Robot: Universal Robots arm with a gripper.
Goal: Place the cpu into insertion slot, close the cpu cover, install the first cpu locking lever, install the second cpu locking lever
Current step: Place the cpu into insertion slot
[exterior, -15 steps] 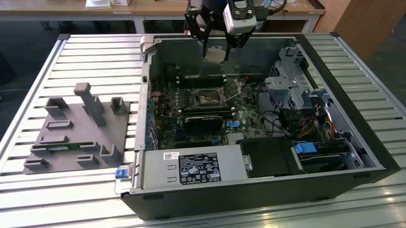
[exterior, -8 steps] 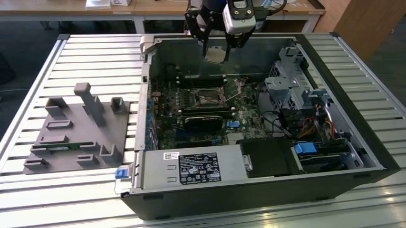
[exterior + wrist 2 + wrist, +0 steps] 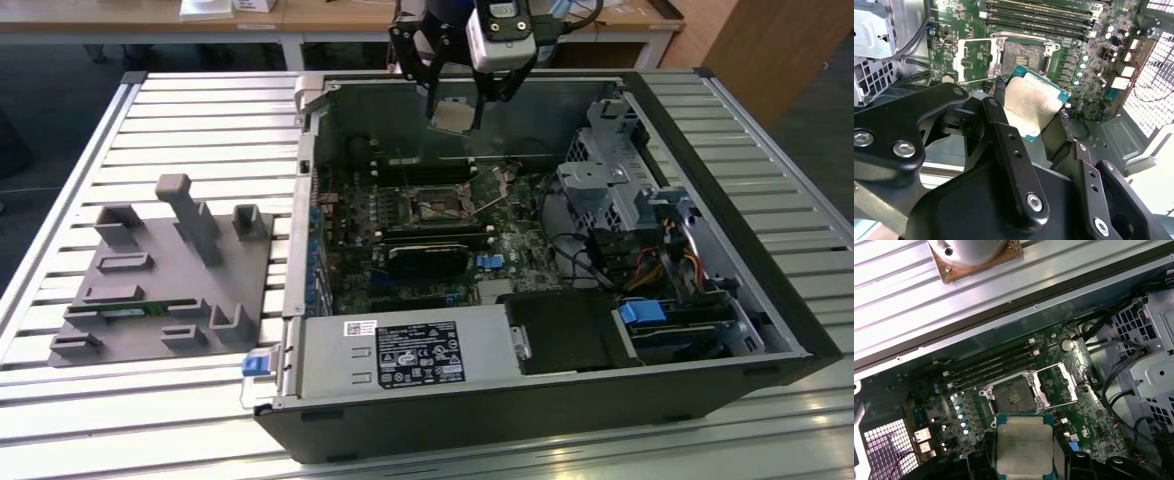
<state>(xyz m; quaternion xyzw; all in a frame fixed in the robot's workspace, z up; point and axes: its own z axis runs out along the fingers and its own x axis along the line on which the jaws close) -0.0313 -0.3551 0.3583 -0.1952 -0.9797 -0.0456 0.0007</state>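
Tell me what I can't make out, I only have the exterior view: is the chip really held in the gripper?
Observer: Yes. In the second wrist view the gripper pinches the chip by two opposite edges. The chip is tilted, with its silvery face showing.
Operator: Is the socket free to take it?
Observer: In the first wrist view the socket is empty, with its dark centre exposed.
Operator: And the cover?
Observer: The cover is swung open to one side of the socket, not over it.
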